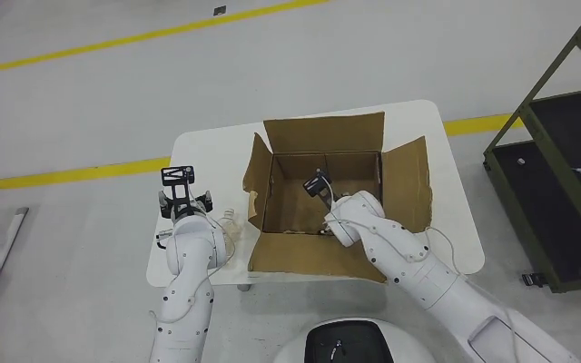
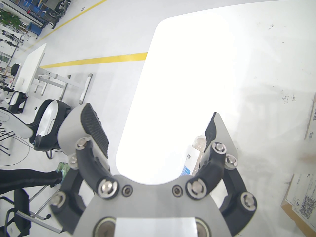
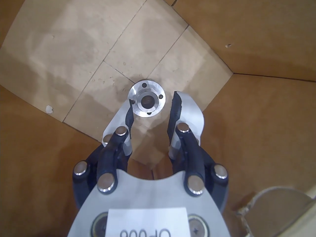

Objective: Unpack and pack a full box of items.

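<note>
An open cardboard box (image 1: 272,195) stands on the white table (image 1: 218,145) with its flaps spread out. On its floor lies a round metal flange (image 3: 147,101) with a centre bore and small bolt holes. My right gripper (image 3: 152,99) is down inside the box, open, with one fingertip on each side of the flange; whether either touches it I cannot tell. From above, the right gripper (image 1: 315,184) sits near the box's middle. My left gripper (image 2: 149,113) is open and holds nothing over the table's left part (image 1: 179,175), outside the box.
A small clear packet with a white and blue label (image 2: 193,155) lies on the table beneath the left gripper. The box's labelled outer wall (image 2: 300,198) is close beside it. A dark green shelving cart (image 1: 545,181) stands off the table's right side.
</note>
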